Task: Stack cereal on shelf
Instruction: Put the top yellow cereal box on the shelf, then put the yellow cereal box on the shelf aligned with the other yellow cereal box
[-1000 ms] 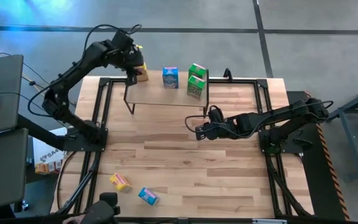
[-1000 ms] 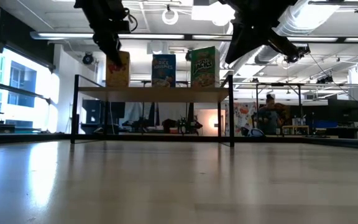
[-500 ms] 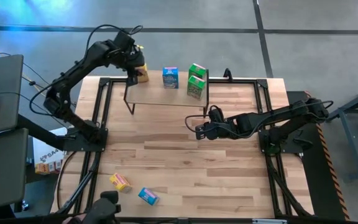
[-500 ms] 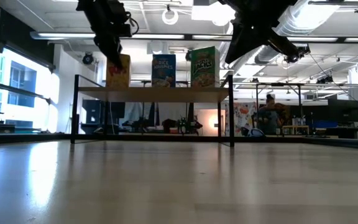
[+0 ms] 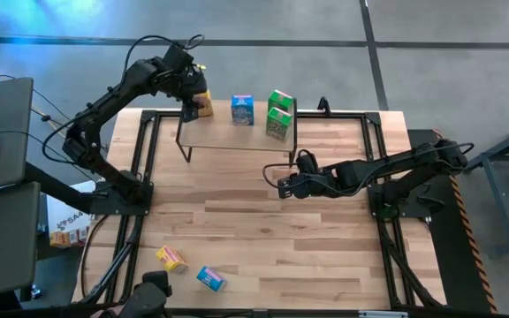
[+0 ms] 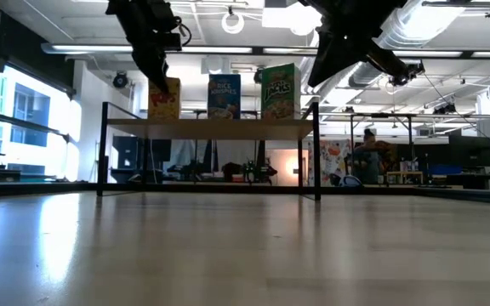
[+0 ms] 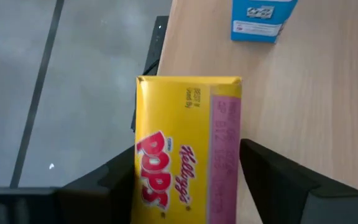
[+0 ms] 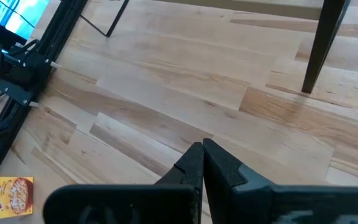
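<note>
The shelf (image 5: 237,134) is taken as the landmark: it stands at the far side of the table (image 5: 263,230), its light wood top on thin black legs

At the shelf's left end, a yellow cereal box (image 5: 201,102) is seen standing upright on the top. The left hand (image 5: 192,93) is placed over this box; in the left wrist view its two dark fingers (image 7: 107,180) are seen spread to either side of the yellow box (image 7: 188,149), with narrow gaps visible on both flanks, so the hand is read as released around it rather than clamped. In the low view the same box (image 6: 164,99) is seen resting on the shelf top (image 6: 211,124) with the left hand (image 6: 153,64) just above it

Near the middle of the shelf a blue cereal box (image 5: 242,109) is set upright. At the shelf's right end two green cereal boxes (image 5: 279,115) are placed close together, one just behind the other

In front of the shelf's right legs, above the bare table, the right hand (image 5: 283,186) is held out; its fingers (image 8: 213,165) are seen pressed together with nothing between them

Well in front of the shelf, near the table's front-left edge, a second yellow box (image 5: 171,258) and a second blue box (image 5: 210,278) are left lying flat, just beside each other

Beyond the shelf, a person (image 6: 366,158) is seen far off in the room
</note>
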### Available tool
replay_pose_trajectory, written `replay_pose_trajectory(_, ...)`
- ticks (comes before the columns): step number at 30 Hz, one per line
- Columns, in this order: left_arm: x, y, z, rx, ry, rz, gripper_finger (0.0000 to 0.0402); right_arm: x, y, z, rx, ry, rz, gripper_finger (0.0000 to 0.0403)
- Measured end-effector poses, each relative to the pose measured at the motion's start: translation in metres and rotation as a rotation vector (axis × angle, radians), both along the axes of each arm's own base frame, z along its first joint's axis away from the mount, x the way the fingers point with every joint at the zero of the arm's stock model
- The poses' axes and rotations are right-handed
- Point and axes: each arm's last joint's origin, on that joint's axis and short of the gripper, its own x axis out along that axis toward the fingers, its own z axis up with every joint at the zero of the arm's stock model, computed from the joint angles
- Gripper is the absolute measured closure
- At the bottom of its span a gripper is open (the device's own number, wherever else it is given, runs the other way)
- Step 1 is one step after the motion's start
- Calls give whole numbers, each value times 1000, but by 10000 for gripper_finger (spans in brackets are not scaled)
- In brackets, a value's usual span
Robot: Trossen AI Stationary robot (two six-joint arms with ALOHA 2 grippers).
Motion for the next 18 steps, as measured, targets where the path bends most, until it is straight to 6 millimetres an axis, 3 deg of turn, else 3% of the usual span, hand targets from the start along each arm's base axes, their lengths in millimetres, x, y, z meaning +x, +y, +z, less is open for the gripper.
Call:
replay_pose_trajectory(11,-3,-4,6,25,0,-8,147,0,0,0,4,1,3,403)
replay_pose_trajectory(18,-8,-9,40,120,-64,1,147,0,0,0,4,1,4,403)
